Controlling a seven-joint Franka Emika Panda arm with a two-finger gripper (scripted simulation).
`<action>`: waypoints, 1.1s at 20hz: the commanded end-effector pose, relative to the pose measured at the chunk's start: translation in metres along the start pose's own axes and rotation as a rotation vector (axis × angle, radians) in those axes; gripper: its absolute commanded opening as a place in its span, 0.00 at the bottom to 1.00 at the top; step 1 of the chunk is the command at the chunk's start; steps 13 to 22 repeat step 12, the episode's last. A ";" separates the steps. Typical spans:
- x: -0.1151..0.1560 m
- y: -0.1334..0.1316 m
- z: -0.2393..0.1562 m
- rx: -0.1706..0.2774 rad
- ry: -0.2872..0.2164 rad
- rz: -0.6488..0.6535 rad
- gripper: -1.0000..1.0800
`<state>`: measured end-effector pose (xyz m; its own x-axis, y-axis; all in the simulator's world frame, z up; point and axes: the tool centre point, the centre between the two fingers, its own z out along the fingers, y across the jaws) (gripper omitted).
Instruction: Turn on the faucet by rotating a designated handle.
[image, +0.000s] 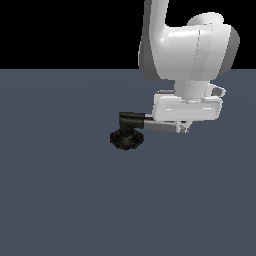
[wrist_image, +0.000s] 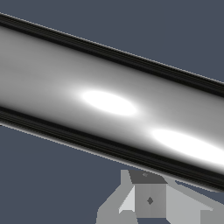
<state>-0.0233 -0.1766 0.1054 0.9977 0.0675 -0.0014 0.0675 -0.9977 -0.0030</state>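
The faucet (image: 127, 136) is mostly black: its squat lobed base is matt black, and the elbow above it is black with a faint grey sheen along its upper edge. The handle (image: 159, 125) is silver-grey; in the wrist view (wrist_image: 109, 103) it shows a smooth gradient from dark grey to near white, with 2 bright white oval highlights and thin black stripes along both long edges. The arm (image: 187, 47) is glossy white with pale grey shading, and the gripper (image: 182, 127) is white and light grey. The floor (image: 60, 190) is plain slate blue-grey, unpatterned. The backdrop (image: 65, 30) above it is flat black.
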 end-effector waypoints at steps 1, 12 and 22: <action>0.007 0.010 0.001 -0.003 0.002 0.005 0.00; 0.030 0.033 0.002 -0.003 0.002 0.009 0.00; 0.030 0.033 0.002 -0.003 0.002 0.009 0.00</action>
